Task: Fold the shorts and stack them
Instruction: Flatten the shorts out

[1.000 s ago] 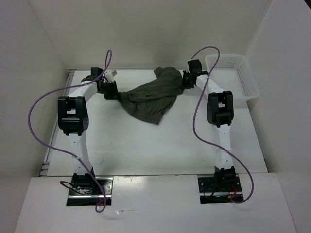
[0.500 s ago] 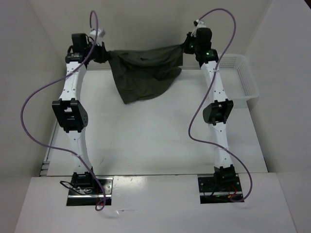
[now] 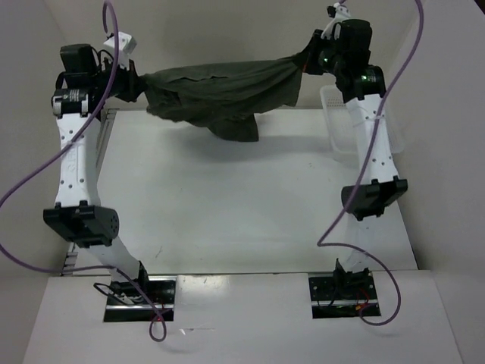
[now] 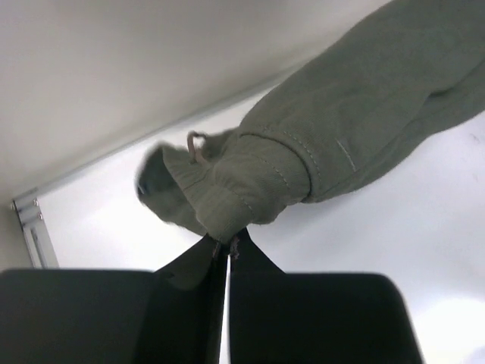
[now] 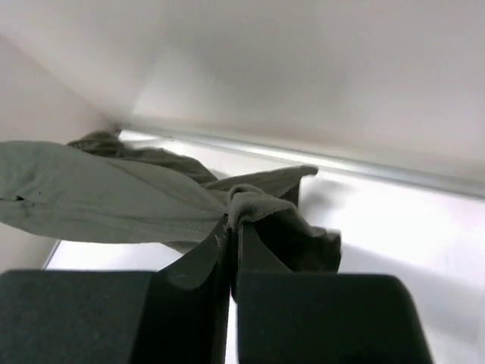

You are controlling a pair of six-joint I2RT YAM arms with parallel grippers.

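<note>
Shorts (image 3: 220,91) hang in mid-air over the far part of the tabletop (image 3: 227,205), stretched betw. the left gripper (image 3: 135,82) and right gripper (image 3: 309,61). Top view: long axis runs left-right, approx. parallel to the back wall, w/ the right end a bit higher in frame. A loose fold sags below the middle, off the tabletop. Both sets of jaws look clamped on the cloth ends. A white basket (image 3: 332,121) sits at far right, mostly hidden behind the right arm. Wide bare tabletop lies betw. the arms down to the near edge; walls stand close at back and both sides.

Left wrist view: jaws of the left gripper (image 4: 226,246) are pinched together on a bunched ribbed edge w/ a small cord loop (image 4: 197,144). The cloth (image 4: 341,129) runs up and right, away from the tips, over the tabletop (image 4: 394,243).

Right wrist view: jaws of the right gripper (image 5: 231,224) are clamped on a wad of cloth. The rest (image 5: 98,201) stretches left as a flat band toward the back corner.
</note>
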